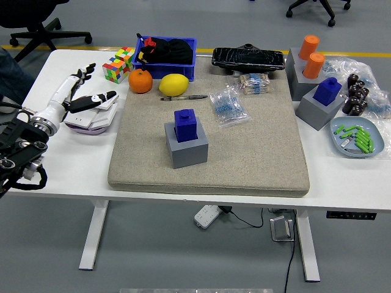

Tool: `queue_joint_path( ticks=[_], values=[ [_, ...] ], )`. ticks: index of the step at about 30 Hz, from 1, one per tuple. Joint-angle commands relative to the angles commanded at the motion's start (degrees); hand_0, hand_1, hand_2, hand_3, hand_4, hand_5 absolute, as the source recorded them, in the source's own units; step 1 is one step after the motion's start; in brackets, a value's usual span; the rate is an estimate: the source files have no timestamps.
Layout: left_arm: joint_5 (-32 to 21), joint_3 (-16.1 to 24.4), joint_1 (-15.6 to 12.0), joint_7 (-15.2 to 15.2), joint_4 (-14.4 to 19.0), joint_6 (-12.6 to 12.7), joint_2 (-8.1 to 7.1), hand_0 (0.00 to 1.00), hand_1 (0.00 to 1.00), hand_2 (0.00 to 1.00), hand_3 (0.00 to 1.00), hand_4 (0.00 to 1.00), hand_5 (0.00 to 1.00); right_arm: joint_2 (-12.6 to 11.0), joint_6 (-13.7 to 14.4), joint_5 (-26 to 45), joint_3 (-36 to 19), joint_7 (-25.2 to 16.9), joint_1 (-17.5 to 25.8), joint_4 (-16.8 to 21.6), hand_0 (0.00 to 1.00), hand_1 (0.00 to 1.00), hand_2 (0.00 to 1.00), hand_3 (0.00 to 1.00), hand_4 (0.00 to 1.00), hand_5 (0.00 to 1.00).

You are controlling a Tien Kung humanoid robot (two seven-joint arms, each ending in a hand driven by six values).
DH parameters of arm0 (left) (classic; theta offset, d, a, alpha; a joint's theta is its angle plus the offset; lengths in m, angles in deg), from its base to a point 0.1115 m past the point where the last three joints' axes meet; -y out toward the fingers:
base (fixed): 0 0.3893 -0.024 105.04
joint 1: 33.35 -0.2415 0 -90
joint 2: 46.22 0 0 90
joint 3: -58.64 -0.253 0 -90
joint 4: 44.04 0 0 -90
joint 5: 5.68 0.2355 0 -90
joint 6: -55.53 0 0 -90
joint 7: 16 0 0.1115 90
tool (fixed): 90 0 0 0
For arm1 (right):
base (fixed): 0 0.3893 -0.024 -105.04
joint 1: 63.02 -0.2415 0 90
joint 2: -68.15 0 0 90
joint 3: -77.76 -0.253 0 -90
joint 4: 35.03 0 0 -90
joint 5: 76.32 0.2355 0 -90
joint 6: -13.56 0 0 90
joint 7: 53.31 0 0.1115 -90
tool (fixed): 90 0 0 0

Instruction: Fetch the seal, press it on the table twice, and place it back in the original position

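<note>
Glossy blue plastic seal (185, 124) on rough beige cloth mat (263, 152).

The blue seal (185, 124) stands upright on its grey block (186, 147) on the beige mat (256, 152) — the left hand (78, 97) hovers well apart at the surface's (67, 165) left, fingers spread, empty.

Office-type lab — swivel chairs (310, 7), floor tape (43, 46).

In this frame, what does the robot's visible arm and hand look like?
Only the left arm shows, at the picture's left edge: black, bulky, with round joint housings and a black cable looped beside it. A silver wrist ring joins it to the left hand, which has white shells and slim black-jointed fingers with dark tips.
</note>
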Motion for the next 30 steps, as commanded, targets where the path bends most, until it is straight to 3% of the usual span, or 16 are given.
queue_joint_path(
  ticks=[7, 12, 30],
  values=[
    [-3.9, -2.6, 1.2, 0.7, -6.9, 0.0, -2.05, 0.934, 0.965, 0.970, 0.951, 0.951, 0.285, 0.0, 0.1, -0.1, -0.7, 0.0, -0.3, 0.0, 0.731, 0.682, 0.652, 0.616, 0.719, 0.516],
    [-5.2, -3.2, 1.7, 1.4, -9.1, -0.1, -2.85, 0.931, 0.959, 0.965, 0.946, 0.933, 0.277, -0.2, 0.1, -0.4, -0.9, 0.2, -0.4, 0.0, 0.731, 0.681, 0.652, 0.615, 0.719, 0.515],
    [-4.9, -2.8, 2.1, 1.7, -9.4, 0.0, -3.64, 0.930, 0.954, 0.962, 0.944, 0.924, 0.288, -0.5, 0.1, -0.2, -0.2, 0.2, -1.0, 0.0, 0.731, 0.682, 0.652, 0.617, 0.719, 0.514]
  ],
)
